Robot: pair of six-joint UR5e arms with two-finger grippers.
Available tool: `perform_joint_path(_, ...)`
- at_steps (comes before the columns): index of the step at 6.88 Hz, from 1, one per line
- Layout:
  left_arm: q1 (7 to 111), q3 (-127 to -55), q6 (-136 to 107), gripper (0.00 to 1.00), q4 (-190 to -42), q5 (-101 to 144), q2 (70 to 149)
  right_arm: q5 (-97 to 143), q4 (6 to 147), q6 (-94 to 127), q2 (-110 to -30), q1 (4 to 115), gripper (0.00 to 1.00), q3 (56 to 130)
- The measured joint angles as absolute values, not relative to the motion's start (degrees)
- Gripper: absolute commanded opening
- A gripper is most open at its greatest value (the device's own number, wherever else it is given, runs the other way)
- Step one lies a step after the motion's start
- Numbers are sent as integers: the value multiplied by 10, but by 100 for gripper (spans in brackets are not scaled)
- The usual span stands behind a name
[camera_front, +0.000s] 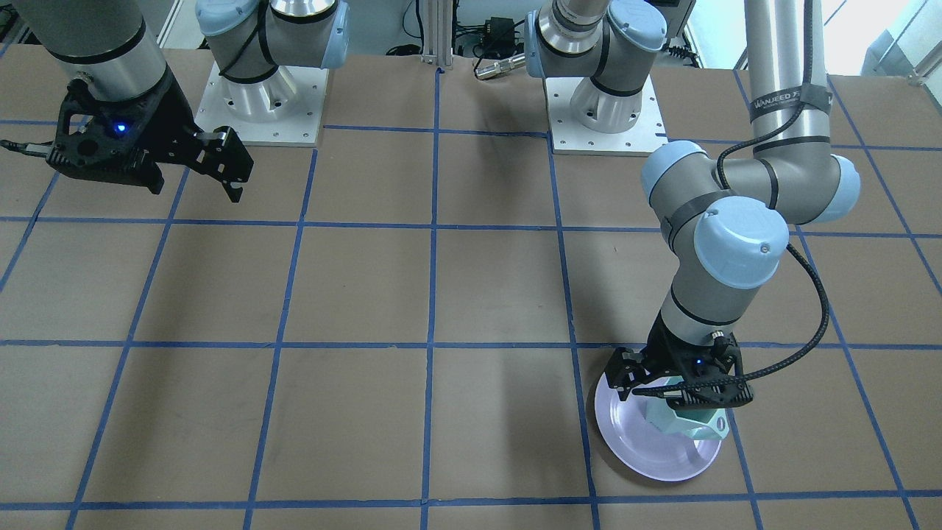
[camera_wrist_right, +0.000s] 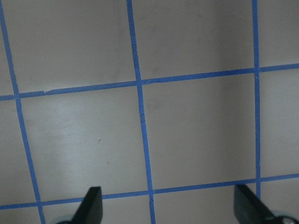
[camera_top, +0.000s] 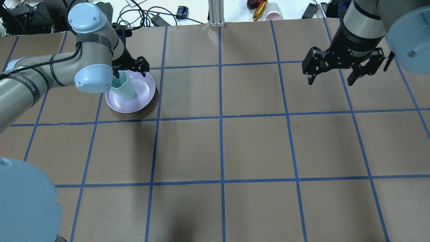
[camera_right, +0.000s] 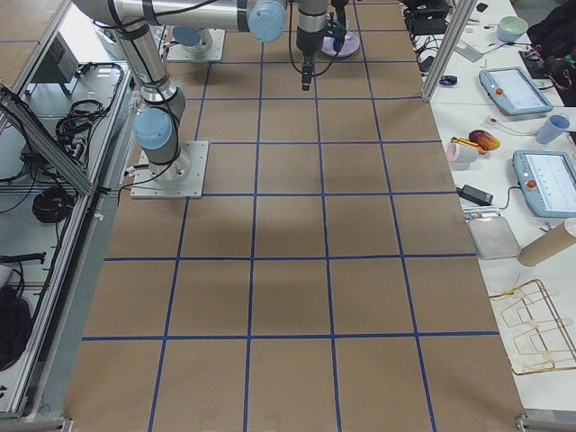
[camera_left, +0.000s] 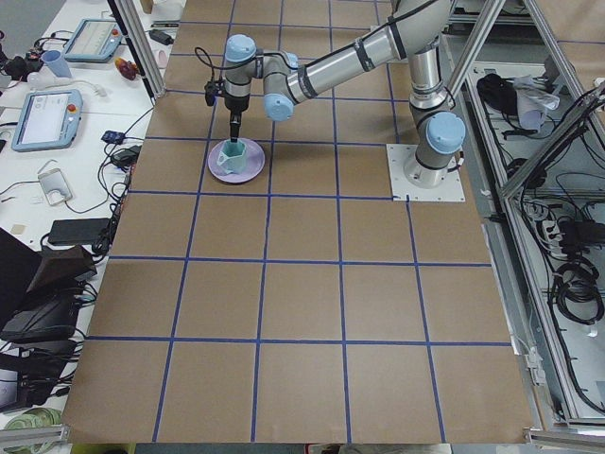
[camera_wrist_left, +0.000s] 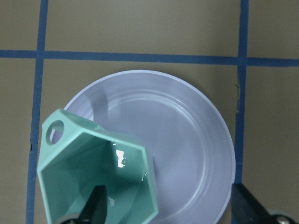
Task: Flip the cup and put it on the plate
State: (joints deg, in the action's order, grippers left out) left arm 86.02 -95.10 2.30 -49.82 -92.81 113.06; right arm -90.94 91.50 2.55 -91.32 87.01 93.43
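The mint-green cup (camera_wrist_left: 93, 168) stands mouth up on the lavender plate (camera_wrist_left: 187, 140), on the plate's left part in the left wrist view, its teal inside showing. My left gripper (camera_wrist_left: 170, 207) is open right above it. One finger (camera_wrist_left: 96, 205) is above the cup's mouth and the other (camera_wrist_left: 247, 205) hangs over the plate's rim. In the overhead view the cup (camera_top: 123, 85) and the plate (camera_top: 142, 92) sit at the far left under my left gripper (camera_top: 129, 69). My right gripper (camera_top: 332, 79) is open and empty, high over the table's far right.
Brown paper with blue tape grid lines (camera_top: 220, 117) covers the table. Both arm bases (camera_front: 261, 103) stand at the robot's edge. Cables, a pink cup (camera_top: 273, 15) and tools lie beyond the far edge. The right wrist view shows only bare table (camera_wrist_right: 196, 126).
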Motion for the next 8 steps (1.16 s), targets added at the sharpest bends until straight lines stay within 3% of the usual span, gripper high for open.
perform_joint_path(4,872,-848,12,100,-691,-925,1084,-910,915,25,-913,870,100,934)
perform_joint_path(8,872,-837,10,100,-809,-906,1019,-910,915,25,-913,870,100,934)
